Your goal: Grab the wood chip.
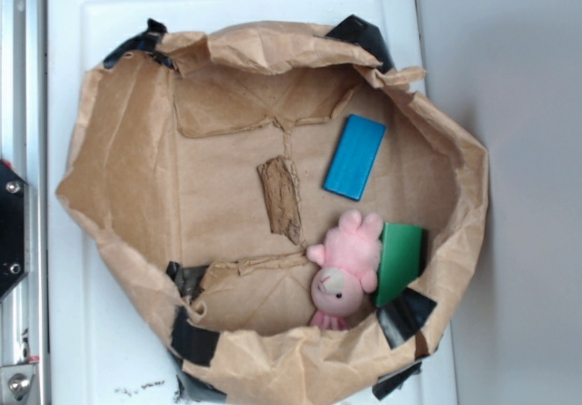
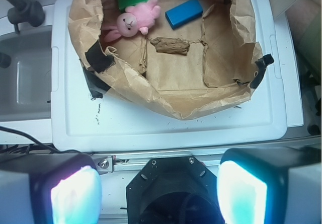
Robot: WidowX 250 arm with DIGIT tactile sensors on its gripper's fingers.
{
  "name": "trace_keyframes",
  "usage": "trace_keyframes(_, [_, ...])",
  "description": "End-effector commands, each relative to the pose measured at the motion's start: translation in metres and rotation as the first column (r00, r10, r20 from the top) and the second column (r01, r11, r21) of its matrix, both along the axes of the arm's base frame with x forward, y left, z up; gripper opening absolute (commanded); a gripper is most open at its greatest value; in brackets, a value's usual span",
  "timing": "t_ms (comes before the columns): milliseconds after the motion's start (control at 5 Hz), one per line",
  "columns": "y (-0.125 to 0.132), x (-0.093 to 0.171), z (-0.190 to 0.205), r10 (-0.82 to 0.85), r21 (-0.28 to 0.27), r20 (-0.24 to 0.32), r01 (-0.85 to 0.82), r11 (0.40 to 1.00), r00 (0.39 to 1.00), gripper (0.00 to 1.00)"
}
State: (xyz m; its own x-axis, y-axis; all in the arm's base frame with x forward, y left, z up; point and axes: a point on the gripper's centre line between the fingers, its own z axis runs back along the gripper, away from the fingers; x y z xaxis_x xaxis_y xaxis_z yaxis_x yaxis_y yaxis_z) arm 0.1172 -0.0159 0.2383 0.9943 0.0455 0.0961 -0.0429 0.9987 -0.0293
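The wood chip (image 1: 281, 197) is a rough brown bark-like sliver lying flat in the middle of the paper bag's floor; in the wrist view the wood chip (image 2: 170, 45) lies crosswise, left of a paper fold. My gripper (image 2: 158, 191) is open, its two pale fingers far apart at the bottom of the wrist view, with nothing between them. It hangs well outside the bag, over the robot's black base, far from the chip. The gripper does not show in the exterior view.
An open brown paper bag (image 1: 118, 150) with taped corners sits on a white lid (image 1: 82, 332). Inside lie a blue block (image 1: 355, 156), a pink plush toy (image 1: 344, 267) and a green block (image 1: 400, 261). A grey sink (image 2: 25, 73) lies left of the lid in the wrist view.
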Motion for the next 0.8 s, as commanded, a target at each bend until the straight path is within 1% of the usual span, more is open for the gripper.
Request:
trace_keyframes(0, [0.0,0.0,0.0,0.0,0.0,0.0,0.0,1.0,1.0,1.0])
trace_keyframes(200, [-0.027,0.05,-0.011,0.032,0.0,0.042,-0.032,0.999,0.999,1.0])
trace_keyframes(400, [-0.035,0.101,-0.021,0.085,0.005,0.057,-0.085,0.996,0.995,1.0])
trace_keyframes(600, [-0.032,0.144,-0.036,0.194,0.009,0.068,-0.195,0.981,0.979,1.0])
